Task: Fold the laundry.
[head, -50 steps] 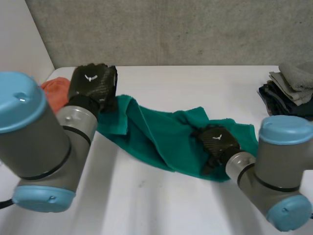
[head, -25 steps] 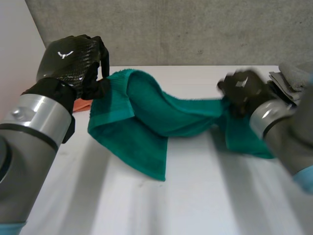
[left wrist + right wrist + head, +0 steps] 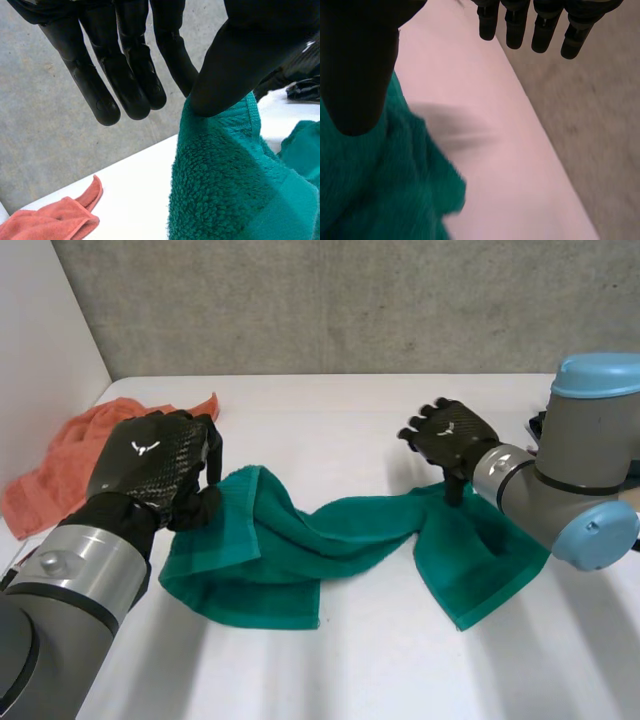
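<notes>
Pinching the green towel (image 3: 300, 550) by its 9 o'clock corner, the left hand (image 3: 150, 465) holds thumb against finger. Long axis runs 9 to 3 o'clock across the bench (image 3: 330, 660). The right hand (image 3: 455, 430), fingers spread and released, sits over the 3 o'clock end and is the nearer hand there.

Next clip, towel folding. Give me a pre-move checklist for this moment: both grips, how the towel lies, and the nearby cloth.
1. Grip of left hand on green towel: ok, thumb pinches its raised edge.
2. Grip of right hand: not ok, fingers straight, cloth only against its thumb.
3. Towel lying flat: not ok, twisted and bunched between the hands.
4. Orange cloth apart from towel: ok, bare table between them.
</notes>
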Robot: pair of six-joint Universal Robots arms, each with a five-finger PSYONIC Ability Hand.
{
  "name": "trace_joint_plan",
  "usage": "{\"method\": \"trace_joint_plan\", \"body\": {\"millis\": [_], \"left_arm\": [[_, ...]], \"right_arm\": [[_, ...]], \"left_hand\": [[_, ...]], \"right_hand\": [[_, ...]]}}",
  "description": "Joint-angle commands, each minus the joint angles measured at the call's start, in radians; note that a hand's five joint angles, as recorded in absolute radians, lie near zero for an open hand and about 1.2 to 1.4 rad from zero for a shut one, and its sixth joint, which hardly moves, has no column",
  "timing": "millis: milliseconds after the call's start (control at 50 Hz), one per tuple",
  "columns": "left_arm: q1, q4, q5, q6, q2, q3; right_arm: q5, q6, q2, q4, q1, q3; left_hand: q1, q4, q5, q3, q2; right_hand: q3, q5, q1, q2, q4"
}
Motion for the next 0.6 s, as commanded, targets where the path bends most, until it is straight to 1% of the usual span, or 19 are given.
{"method": "trace_joint_plan", "body": {"millis": [20, 40, 100, 120, 180, 200, 260, 280, 340, 420, 600], "left_arm": [[0.037, 0.003, 0.000, 0.004, -0.007, 0.019], [0.043, 0.003, 0.000, 0.004, -0.005, 0.019], [0.052, 0.004, 0.005, 0.003, -0.006, 0.024], [0.053, 0.004, 0.009, 0.003, -0.007, 0.024], [0.053, 0.004, 0.026, 0.001, -0.011, 0.020], [0.053, 0.004, 0.031, 0.001, -0.013, 0.019], [0.055, 0.006, 0.034, -0.002, -0.016, 0.014], [0.055, 0.006, 0.034, -0.002, -0.017, 0.013], [0.055, 0.012, 0.034, -0.002, -0.022, 0.013], [0.055, 0.020, 0.035, -0.002, -0.031, 0.013], [0.055, 0.035, 0.035, -0.002, -0.033, 0.008]], "right_arm": [[0.112, 0.376, -0.238, -0.004, -0.012, 0.249], [0.107, 0.431, -0.302, 0.002, -0.007, 0.320], [0.098, 0.459, -0.371, 0.008, -0.005, 0.437], [0.095, 0.459, -0.385, 0.005, -0.008, 0.514], [0.106, 0.462, -0.388, -0.010, -0.002, 0.608], [0.106, 0.468, -0.387, -0.038, -0.002, 0.658], [0.107, 0.471, -0.385, -0.113, -0.004, 0.718], [0.107, 0.470, -0.384, -0.166, -0.001, 0.749], [0.109, 0.470, -0.364, -0.228, -0.001, 0.781], [0.113, 0.451, -0.290, -0.299, 0.002, 0.786], [0.119, 0.390, -0.247, -0.381, -0.004, 0.784]], "left_hand": [[0.244, 0.199, 0.252, 0.203, 0.199], [0.244, 0.199, 0.252, 0.203, 0.199], [0.244, 0.199, 0.252, 0.203, 0.199], [0.244, 0.199, 0.252, 0.203, 0.199], [0.244, 0.199, 0.252, 0.203, 0.199], [0.244, 0.199, 0.252, 0.203, 0.199], [0.244, 0.199, 0.252, 0.203, 0.199], [0.244, 0.199, 0.252, 0.203, 0.199], [0.244, 0.199, 0.252, 0.203, 0.199], [0.244, 0.199, 0.252, 0.203, 0.199], [0.244, 0.199, 0.252, 0.203, 0.199]], "right_hand": [[-0.002, -0.013, -0.024, -0.006, -0.004], [0.062, 0.052, 0.040, 0.058, 0.060], [0.116, 0.105, 0.093, 0.111, 0.113], [0.171, 0.160, 0.149, 0.167, 0.169], [0.201, 0.190, 0.178, 0.196, 0.198], [0.242, 0.231, 0.219, 0.237, 0.239], [0.353, 0.343, 0.331, 0.349, 0.351], [0.374, 0.363, 0.352, 0.370, 0.372], [0.374, 0.363, 0.352, 0.370, 0.372], [0.336, 0.325, 0.314, 0.332, 0.334], [0.368, 0.358, 0.346, 0.364, 0.366]]}}
